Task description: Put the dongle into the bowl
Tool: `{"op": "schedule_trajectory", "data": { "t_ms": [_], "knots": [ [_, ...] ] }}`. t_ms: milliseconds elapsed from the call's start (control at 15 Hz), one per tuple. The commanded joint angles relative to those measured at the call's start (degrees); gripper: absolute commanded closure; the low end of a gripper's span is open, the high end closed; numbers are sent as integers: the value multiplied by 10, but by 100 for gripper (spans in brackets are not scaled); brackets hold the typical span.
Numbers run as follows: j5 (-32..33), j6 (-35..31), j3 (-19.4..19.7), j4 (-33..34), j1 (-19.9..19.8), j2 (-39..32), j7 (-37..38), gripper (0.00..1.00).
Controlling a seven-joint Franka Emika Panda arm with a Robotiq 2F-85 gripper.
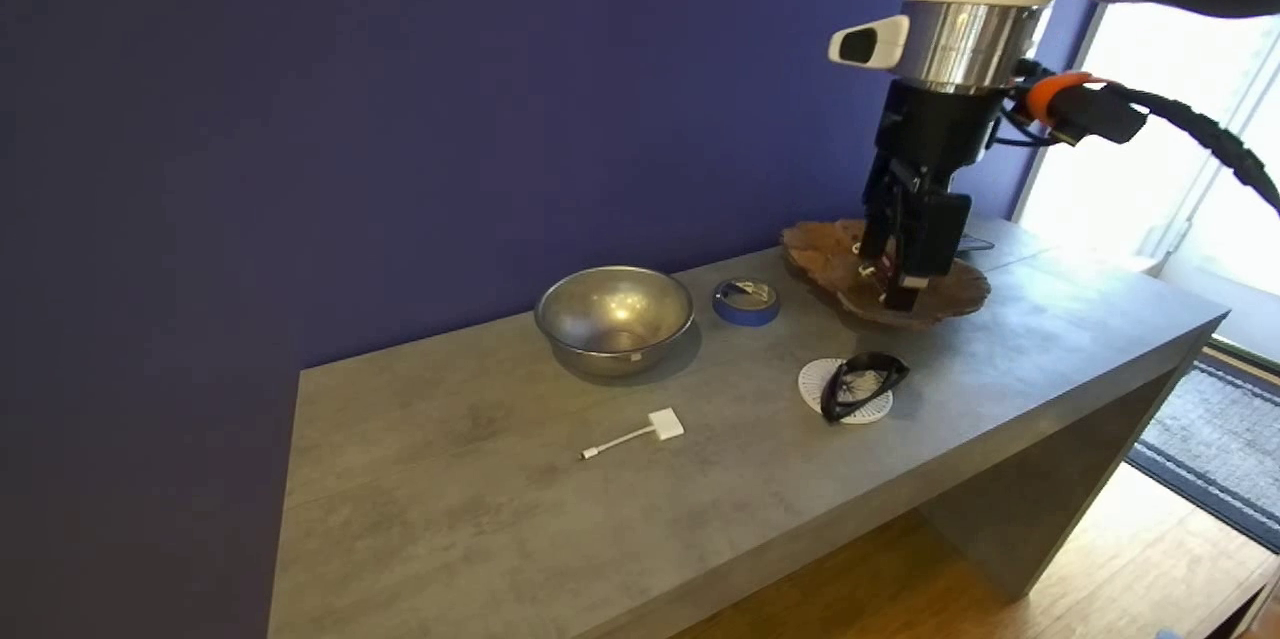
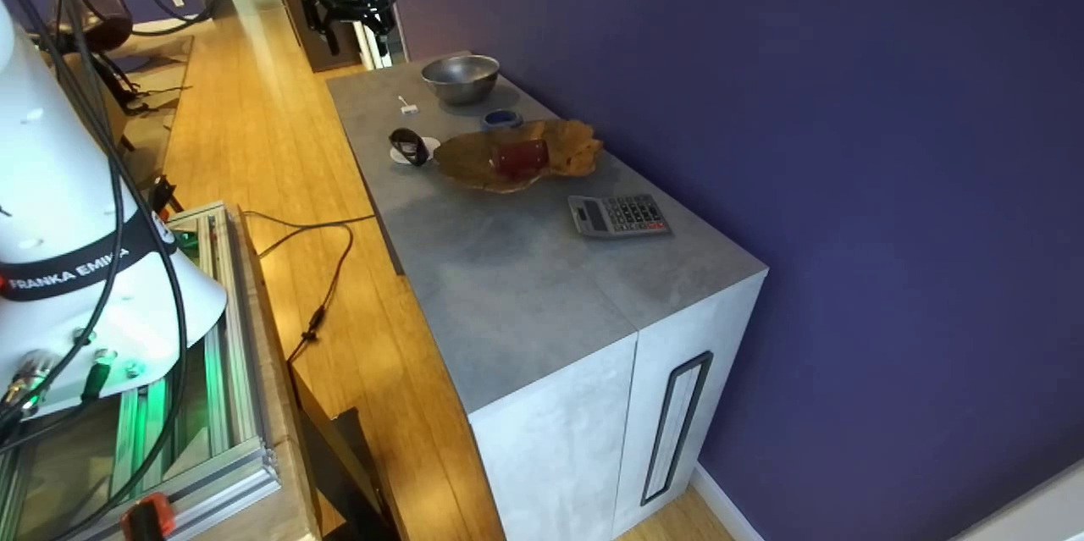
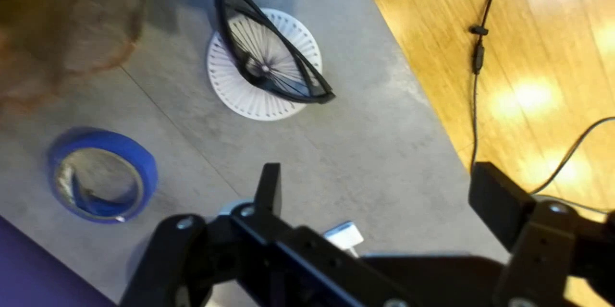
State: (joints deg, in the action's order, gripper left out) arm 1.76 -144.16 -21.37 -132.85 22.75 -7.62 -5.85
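The dongle [image 1: 666,423], a small white block with a thin white cable, lies flat on the grey table in both exterior views [image 2: 410,109]. In the wrist view its block [image 3: 345,236] shows beyond the gripper, its cable mostly hidden. The shiny metal bowl [image 1: 612,361] stands upright beside it, nearer the wall, in both exterior views [image 2: 461,84]. In the wrist view the gripper hides nearly all of the bowl. My gripper [image 3: 377,179] is open and empty, its fingers wide apart. It hangs above the table, apart from dongle and bowl, in both exterior views [image 1: 890,274] [image 2: 358,40].
A blue tape ring [image 1: 746,311] lies beside the bowl. A brown wooden tray [image 1: 830,264] holds a dark red item [image 2: 520,158]. A black-and-white rounded object [image 1: 862,389] lies near the front edge. A calculator [image 2: 622,215] lies past the tray. A purple wall [image 1: 400,119] borders the table.
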Motion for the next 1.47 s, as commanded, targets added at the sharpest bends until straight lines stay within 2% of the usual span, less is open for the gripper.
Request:
{"op": "schedule_trajectory", "data": {
  "t_ms": [0,133,200,267,467,533,667,800,933,1267,1400],
  "knots": [
    [54,39,-26,130,39,-119,-17,0],
    [93,62,-28,201,69,-182,-28,0],
    [61,29,-28,119,50,-113,-12,0],
    [64,32,-28,138,59,-132,-10,0],
    [64,31,-26,137,55,-134,-10,0],
    [69,20,-22,125,55,-129,1,0],
    [89,-35,-12,149,70,-173,17,0],
    [136,-85,9,183,100,-218,25,0],
    [182,-91,35,231,131,-261,18,0],
    [180,-26,53,374,164,-368,-39,0],
    [169,4,46,428,165,-408,-64,8]
  ]
}}
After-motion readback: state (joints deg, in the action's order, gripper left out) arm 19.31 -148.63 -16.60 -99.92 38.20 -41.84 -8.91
